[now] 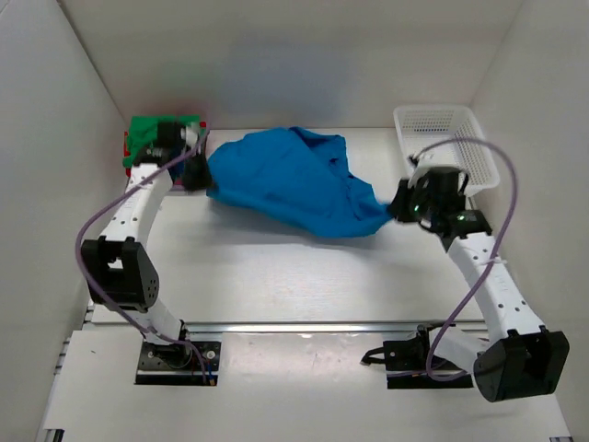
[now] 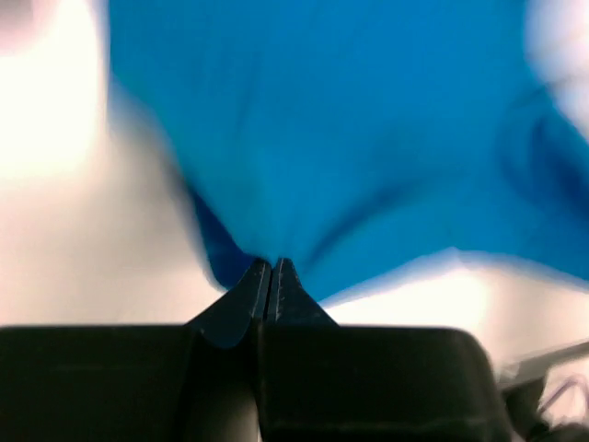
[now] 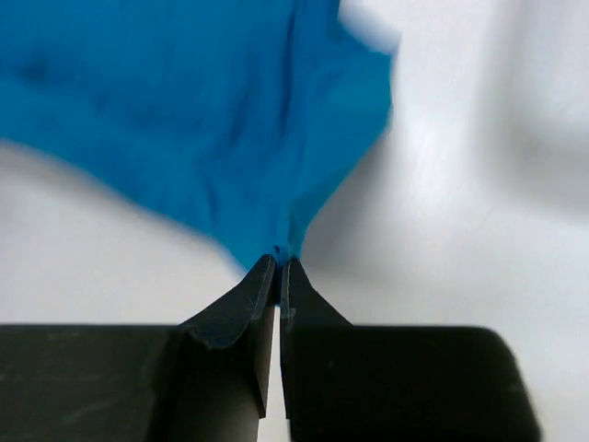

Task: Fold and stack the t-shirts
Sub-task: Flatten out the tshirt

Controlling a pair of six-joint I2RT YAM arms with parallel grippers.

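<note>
Jaws of the left gripper are pressed together on a pinch of the blue t-shirt. Cloth fans up and out from the tips. The left wrist view is blurred, so the weave and seams are not readable.

The right gripper is likewise closed tight, with a pointed corner of the same shirt caught between its tips. The fabric spreads away to the upper left of that view.

From the top view, the shirt is strung between the two arms. Its left edge is at the left gripper, toward the back left of the table. Its right end is drawn to a narrow point at the right gripper, right of centre. The middle is rumpled, with creases running toward the right-hand pinch. I cannot tell whether the belly of the cloth rests on the table or hangs just clear of it.

Just behind the left gripper, in the back left corner, sits the green t-shirt, folded and partly hidden by the wrist. The edge of the red t-shirt shows at its left side.

A white mesh basket stands at the back right, behind the right gripper and apart from the blue cloth.
</note>
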